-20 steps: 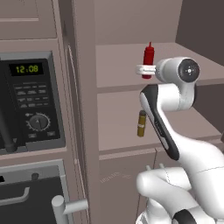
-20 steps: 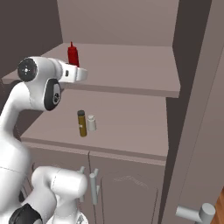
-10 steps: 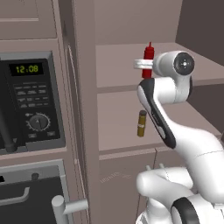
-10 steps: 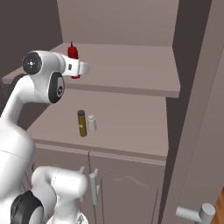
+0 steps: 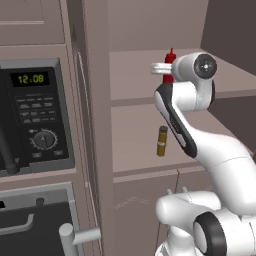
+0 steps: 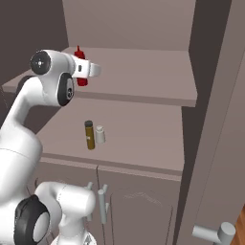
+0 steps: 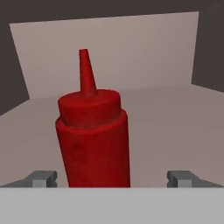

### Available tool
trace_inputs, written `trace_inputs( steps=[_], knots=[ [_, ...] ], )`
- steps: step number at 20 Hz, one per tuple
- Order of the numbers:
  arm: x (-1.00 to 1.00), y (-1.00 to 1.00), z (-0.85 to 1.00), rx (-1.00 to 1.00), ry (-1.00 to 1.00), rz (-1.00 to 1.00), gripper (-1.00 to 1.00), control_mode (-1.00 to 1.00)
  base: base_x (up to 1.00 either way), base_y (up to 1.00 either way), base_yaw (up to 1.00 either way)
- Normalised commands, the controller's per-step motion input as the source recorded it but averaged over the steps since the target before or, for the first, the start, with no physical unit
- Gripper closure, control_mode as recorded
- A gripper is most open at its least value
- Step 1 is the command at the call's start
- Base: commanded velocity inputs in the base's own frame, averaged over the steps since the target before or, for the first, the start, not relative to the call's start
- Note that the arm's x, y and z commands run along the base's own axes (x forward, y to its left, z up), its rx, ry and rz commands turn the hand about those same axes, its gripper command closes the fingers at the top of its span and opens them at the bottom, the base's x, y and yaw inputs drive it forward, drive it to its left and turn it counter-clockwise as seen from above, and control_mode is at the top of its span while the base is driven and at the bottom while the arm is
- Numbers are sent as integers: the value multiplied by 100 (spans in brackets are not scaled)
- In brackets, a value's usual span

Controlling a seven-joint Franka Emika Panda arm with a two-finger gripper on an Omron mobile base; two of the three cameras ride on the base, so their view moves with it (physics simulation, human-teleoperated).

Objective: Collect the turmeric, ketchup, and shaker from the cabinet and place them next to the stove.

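End effector (image 7: pixel 112 178) nearer ketchup (image 7: pixel 93 142)

The red ketchup (image 7: pixel 93 144) stands upright on the cabinet's (image 6: pixel 143 72) upper shelf. On the shelf below, the brown turmeric (image 6: pixel 89 135) and pale shaker (image 6: pixel 100 135) stand side by side.

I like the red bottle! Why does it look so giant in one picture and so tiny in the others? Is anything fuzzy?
In the hand view the ketchup looms large and sharp between the gripper's open fingertips, because that camera sits close. In the left base view it is small, half hidden by the arm. In the right base view the turmeric and shaker look small and soft.
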Motion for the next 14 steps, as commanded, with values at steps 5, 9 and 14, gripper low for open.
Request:
trace_inputs(
  steps=[5,9,14],
  knots=[
    [20,0,0,0,0,0,-100,-100,0,0,0],
    [14,0,0,0,0,0,100,-100,0,0,0],
    [1,0,0,0,0,0,100,-100,0,0,0]
  ],
)
